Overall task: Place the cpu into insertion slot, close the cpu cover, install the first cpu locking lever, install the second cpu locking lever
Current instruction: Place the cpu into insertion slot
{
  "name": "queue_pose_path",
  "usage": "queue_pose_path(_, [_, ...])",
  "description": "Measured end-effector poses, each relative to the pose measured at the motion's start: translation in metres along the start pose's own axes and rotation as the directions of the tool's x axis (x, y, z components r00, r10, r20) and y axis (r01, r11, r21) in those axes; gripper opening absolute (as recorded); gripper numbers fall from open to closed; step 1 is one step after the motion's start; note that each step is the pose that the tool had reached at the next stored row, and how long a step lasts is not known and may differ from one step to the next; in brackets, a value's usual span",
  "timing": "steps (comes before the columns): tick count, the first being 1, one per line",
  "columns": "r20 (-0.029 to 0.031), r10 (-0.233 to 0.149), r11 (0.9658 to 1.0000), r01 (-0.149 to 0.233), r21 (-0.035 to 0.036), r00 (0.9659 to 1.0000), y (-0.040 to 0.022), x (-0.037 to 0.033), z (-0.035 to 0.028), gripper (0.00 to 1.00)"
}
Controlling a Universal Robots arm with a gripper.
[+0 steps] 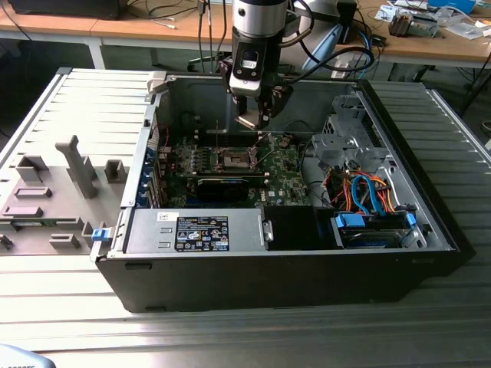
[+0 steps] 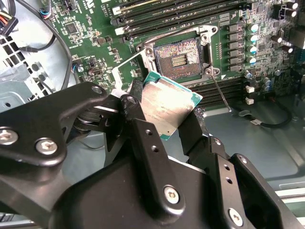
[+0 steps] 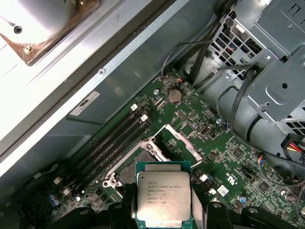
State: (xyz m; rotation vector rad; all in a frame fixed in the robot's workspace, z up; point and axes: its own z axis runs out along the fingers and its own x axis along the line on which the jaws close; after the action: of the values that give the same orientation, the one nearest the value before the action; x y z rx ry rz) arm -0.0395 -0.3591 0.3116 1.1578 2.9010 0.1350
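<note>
Above the far part of the open black metal computer case (image 1: 268, 276), which lies on a ribbed grey metal table (image 1: 230, 337), the black two-fingered gripper (image 1: 255, 119) hangs over the green motherboard (image 1: 285, 178). In the second wrist view its fingers (image 2: 138, 124) are clamped on opposite edges of the cpu (image 2: 167, 106) — a small flat square chip with a dull silver-grey metal top and a green rim — which is held in the air, clear of the board. Just beyond the chip lies the insertion slot (image 2: 178, 57), a small square dark socket with a silvery rim, uncovered, its contact field bare. The cpu cover (image 2: 126, 64), a thin silvery frame plate, stands raised at one side of the socket; a thin metal lever rod (image 2: 220, 94) juts out at the other side. Long black memory slots (image 2: 181, 14) flank the socket. Toward the exterior view's right sits a grey metal drive cage (image 1: 349, 134) with orange and blue cables (image 1: 368, 192).
</note>
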Motion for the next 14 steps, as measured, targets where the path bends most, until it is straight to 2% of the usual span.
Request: queue_pose_path(14, [0.0012, 0.014, 0.9999, -0.014, -0.0003, 0.9999, -0.0001, 0.0, 0.0006, 0.55])
